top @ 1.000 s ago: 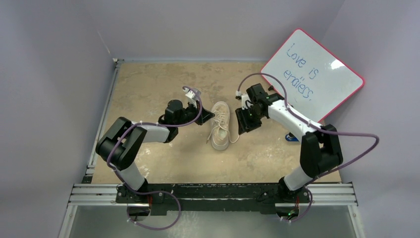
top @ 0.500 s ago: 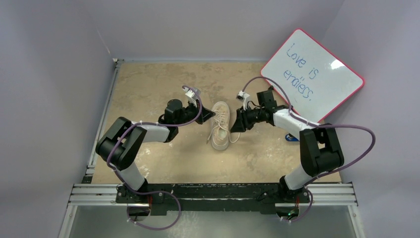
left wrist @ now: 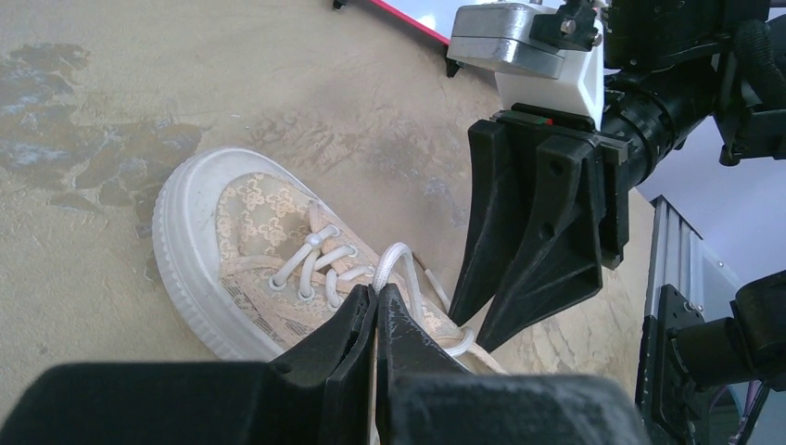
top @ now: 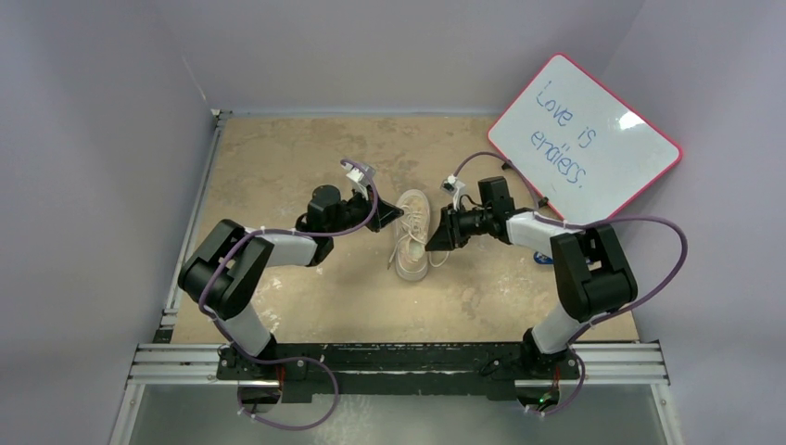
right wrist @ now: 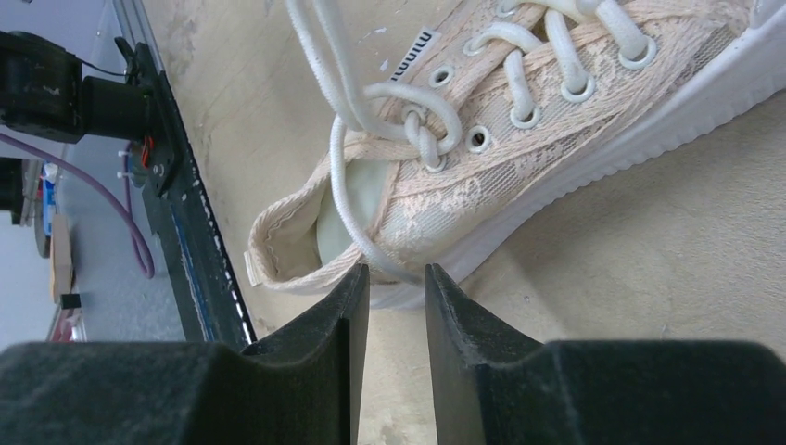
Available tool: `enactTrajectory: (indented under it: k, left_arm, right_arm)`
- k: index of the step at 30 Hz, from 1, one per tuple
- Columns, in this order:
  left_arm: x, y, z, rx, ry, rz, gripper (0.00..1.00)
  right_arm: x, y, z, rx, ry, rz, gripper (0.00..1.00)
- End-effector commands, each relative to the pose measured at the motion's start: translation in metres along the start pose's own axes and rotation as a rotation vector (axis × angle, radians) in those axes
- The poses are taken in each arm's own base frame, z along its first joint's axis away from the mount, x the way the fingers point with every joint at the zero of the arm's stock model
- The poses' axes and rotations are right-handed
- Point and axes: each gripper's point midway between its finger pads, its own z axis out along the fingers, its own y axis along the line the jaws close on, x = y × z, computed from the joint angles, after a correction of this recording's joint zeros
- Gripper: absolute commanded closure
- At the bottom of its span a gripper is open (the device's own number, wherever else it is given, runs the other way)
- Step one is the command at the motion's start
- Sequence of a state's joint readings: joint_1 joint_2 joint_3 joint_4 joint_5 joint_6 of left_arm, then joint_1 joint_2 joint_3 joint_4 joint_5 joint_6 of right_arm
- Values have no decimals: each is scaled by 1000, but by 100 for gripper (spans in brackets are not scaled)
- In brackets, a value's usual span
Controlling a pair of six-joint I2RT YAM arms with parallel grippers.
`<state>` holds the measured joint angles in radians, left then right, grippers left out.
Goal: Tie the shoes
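Observation:
A cream low-top sneaker (top: pixel 413 234) lies mid-table, toe pointing away, with white laces. My left gripper (top: pixel 389 214) is at the shoe's left side, shut on a loop of white lace (left wrist: pixel 405 264) that arches up from its closed tips (left wrist: pixel 375 295) in the left wrist view. My right gripper (top: pixel 434 234) is at the shoe's right side, low, its jaws a little apart. In the right wrist view its tips (right wrist: pixel 397 273) sit beside the sole, with a strand of lace (right wrist: pixel 357 222) hanging just beyond them. The shoe (right wrist: pixel 519 111) has a first knot (right wrist: pixel 424 130) at the top eyelets.
A white board with a pink rim (top: pixel 584 139) reading "Love is endless." leans at the back right. A small blue object (top: pixel 545 257) lies under the right arm. Purple walls close the table's left, back and right. A black rail (top: pixel 399 357) runs along the near edge.
My right gripper has swung down and in toward the shoe's right side and now points at it, lower than before. My left gripper has stayed in place on the lace.

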<state>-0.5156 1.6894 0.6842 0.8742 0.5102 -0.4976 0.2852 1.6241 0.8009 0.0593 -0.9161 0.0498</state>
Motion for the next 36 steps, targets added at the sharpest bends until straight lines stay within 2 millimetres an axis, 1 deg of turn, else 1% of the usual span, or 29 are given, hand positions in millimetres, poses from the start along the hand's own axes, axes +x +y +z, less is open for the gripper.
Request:
enactTrajectory:
  k: [1, 4, 7, 9, 13, 16, 20, 22, 26, 29, 31, 36]
  left_arm:
    - [-31, -16, -2, 54, -81, 45, 100]
    - [-32, -17, -3, 57, -82, 44, 100]
    - [-33, -19, -5, 54, -86, 47, 100]
    - [-34, -21, -8, 55, -89, 49, 100]
    - [-33, -26, -17, 55, -93, 41, 100]
    - [-28, -27, -22, 53, -86, 30, 100]
    - [-19, -25, -27, 37, -74, 4, 100]
    - [-17, -24, -28, 29, -75, -12, 100]
    - [-11, -24, -33, 19, -72, -35, 100]
    - [-3, -25, -38, 9, -63, -47, 100]
    - [4, -27, -42, 7, -54, -53, 100]
    - [19, -42, -48, 22, -32, -55, 100]
  right_arm:
    - [-12, 3, 4, -42, -38, -20, 71]
    - [-11, 5, 5, -63, -37, -9, 79]
    - [-11, 9, 3, -60, -38, -1, 94]
    - [-14, 11, -2, -37, -40, 7, 100]
    - [-19, 16, -11, 13, -19, 54, 100]
    - [-27, 21, -12, 11, -39, 109, 100]
    - [-50, 19, -10, 21, -97, 130, 100]
    - [-57, 18, -8, 18, -102, 155, 100]
    - [-54, 13, -3, 17, -69, 202, 100]
    - [-61, 10, 0, 15, -77, 198, 100]
    - [-57, 10, 1, 11, -58, 218, 100]
    - [-46, 9, -1, 29, -28, 252, 100]
